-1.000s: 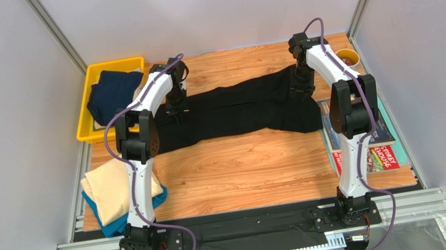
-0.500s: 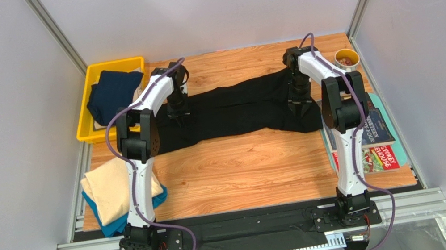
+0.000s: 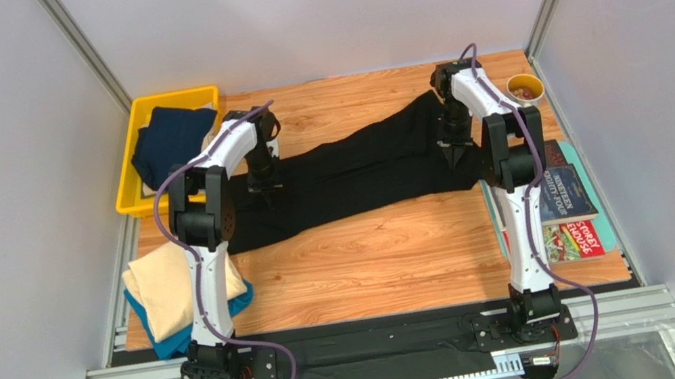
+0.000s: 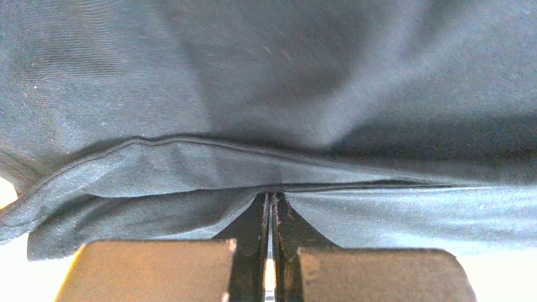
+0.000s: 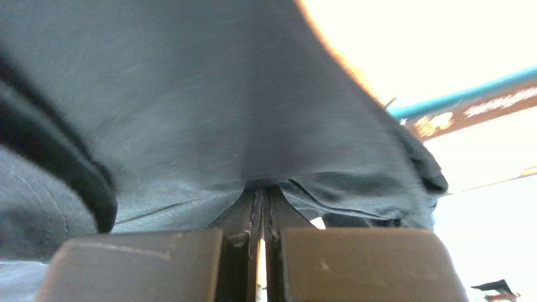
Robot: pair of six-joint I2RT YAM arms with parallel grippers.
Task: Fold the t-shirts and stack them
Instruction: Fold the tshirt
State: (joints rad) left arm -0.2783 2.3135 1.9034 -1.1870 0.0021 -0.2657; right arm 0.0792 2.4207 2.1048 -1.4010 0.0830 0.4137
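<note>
Left tool (image 3: 268, 193) and right tool (image 3: 455, 157) are clamping shut on the black shirt (image 3: 359, 170), far across the table (image 3: 373, 255). Cream shirt (image 3: 168, 288) is lying folded on teal shirt (image 3: 170, 343), near left; navy shirt (image 3: 171, 140) is waiting in the bin (image 3: 130, 206).

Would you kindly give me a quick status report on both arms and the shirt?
Left tool shut on black t-shirt. Right tool shut on it too. Shirt stretched between them. Magazines near its right end.
</note>
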